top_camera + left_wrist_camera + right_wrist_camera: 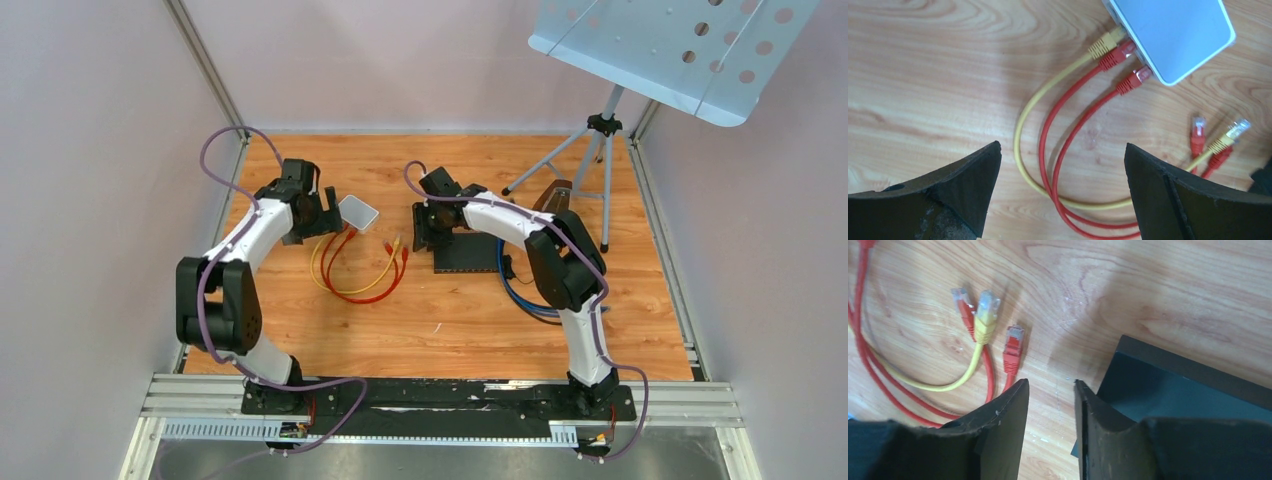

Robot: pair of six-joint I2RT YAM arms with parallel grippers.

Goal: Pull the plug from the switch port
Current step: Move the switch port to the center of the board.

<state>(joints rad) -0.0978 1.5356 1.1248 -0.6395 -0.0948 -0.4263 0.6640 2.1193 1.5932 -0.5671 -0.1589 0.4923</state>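
Yellow and red plugs (1118, 54) are seated in the switch (1173, 35) beyond the wide-spread left gripper (1063, 150); right gripper (1050, 385) fingers are narrowly parted, pinching nothing.

One switch (1173, 35), one yellow cable (1020, 130), two red cables (1048, 131)

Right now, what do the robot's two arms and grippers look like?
The left arm and right arm share one design: white link shells between chunky black joint housings, with a purple cable running along each. The left gripper and right gripper are matte black, each with two broad wedge-shaped fingers, scuffed at the edges.
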